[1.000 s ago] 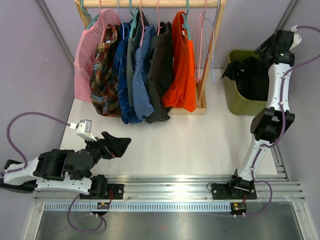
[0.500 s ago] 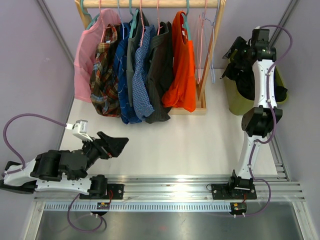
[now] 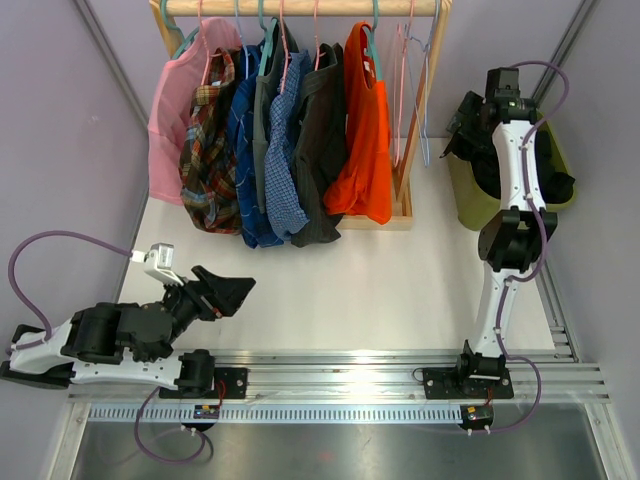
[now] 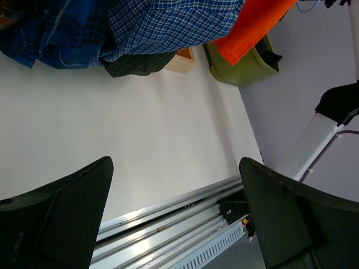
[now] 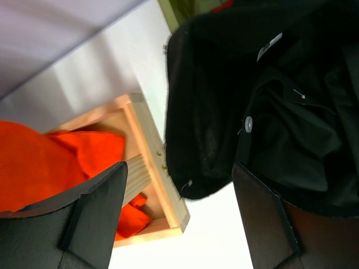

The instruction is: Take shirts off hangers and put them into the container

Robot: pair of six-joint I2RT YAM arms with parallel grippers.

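Hanging from the wooden rail (image 3: 300, 7), overhead view: pink shirt (image 3: 175, 110), brown-red plaid shirt (image 3: 208, 165), dark blue shirt, grey shirt, blue checked shirt (image 3: 285, 175), dark grey shirt (image 3: 318, 150) and orange shirt (image 3: 365, 150), packed shoulder to shoulder. Bare hangers (image 3: 408, 90) sit just beside the orange one. Olive-green container (image 3: 468, 205) at the table's far right, with a black shirt (image 3: 480, 140) in it and spilling over its left rim. Right gripper (image 3: 468, 118) over that rim, dark against dark cloth, jaws unreadable from here. Left gripper (image 3: 228, 290) low near its base, spread wide, empty, well apart from the rail.

Handling, judged: cloth is light, limp and not fragile, and will sag and drag. Best taken at a shoulder or collar close to the hook, so the garment slides off. Hooks stand apart, and a dark blue and a grey shirt hang between plaid and checked.

Left wrist view: fingers (image 4: 61, 218) far apart, nothing between them. Hems only of the plaid, dark blue, blue checked, dark grey and orange shirts, plus one corner each of the wooden frame and the container. Shoulders and hangers are cut off.

Right wrist view: jaws stand apart, nothing pinched. The black shirt fills the upper right beyond the tips; whether they touch it cannot be told. The container shows only as an olive sliver at the top edge. Orange cloth and the light wooden frame (image 5: 151, 145) lie lower left.
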